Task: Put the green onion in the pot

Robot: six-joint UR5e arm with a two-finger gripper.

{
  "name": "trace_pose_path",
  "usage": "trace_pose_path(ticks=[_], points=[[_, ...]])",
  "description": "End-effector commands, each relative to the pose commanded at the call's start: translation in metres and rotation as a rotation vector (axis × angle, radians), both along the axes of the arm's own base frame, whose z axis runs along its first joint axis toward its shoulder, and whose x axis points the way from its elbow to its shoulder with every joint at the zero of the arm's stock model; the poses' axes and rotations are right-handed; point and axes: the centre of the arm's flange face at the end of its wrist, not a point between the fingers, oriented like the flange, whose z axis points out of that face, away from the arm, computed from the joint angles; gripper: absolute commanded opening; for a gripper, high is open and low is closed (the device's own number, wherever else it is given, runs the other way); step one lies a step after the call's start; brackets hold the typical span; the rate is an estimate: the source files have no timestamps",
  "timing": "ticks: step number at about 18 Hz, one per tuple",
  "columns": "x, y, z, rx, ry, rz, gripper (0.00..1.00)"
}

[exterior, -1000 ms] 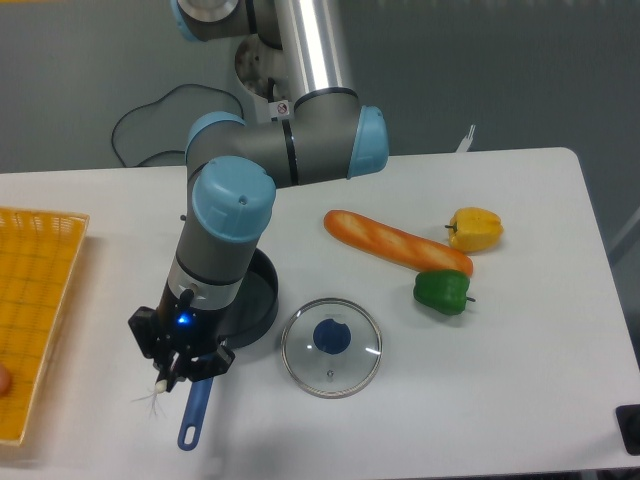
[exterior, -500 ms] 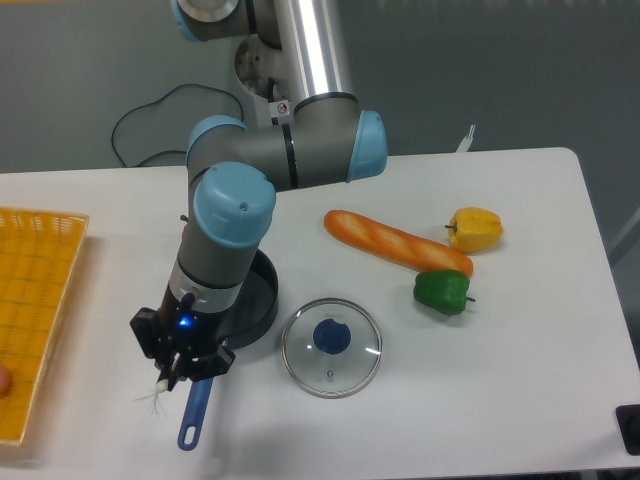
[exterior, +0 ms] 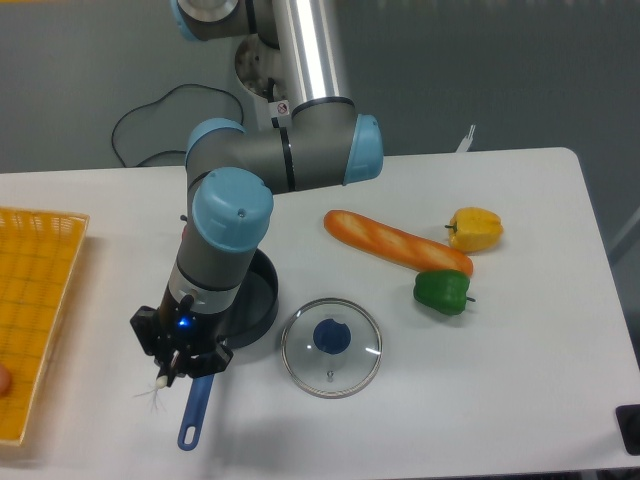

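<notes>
Only the pale bulb end of the green onion (exterior: 157, 387), with wispy roots, shows below my gripper (exterior: 172, 368); its leaves are hidden under the arm. My gripper hangs over the pot's blue handle (exterior: 194, 412), shut on the onion's white end. The dark pot (exterior: 259, 300) sits behind it, largely covered by the wrist.
A glass lid with a blue knob (exterior: 331, 347) lies right of the pot. A baguette (exterior: 395, 241), a yellow pepper (exterior: 475, 229) and a green bell pepper (exterior: 442, 291) lie to the right. A yellow basket (exterior: 30, 300) sits at the left edge.
The arm has shifted very slightly; the onion's root end stays in the gripper at nearly the same spot.
</notes>
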Motion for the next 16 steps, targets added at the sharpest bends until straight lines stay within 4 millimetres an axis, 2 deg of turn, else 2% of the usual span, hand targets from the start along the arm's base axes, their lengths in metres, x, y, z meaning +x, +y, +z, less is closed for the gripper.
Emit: trace_pose_path(ticks=[6,16], points=[[0.003,0.001,0.0,0.001,0.001,-0.005,0.04],[0.016,-0.008,-0.02,-0.031,-0.024,-0.014,0.04]])
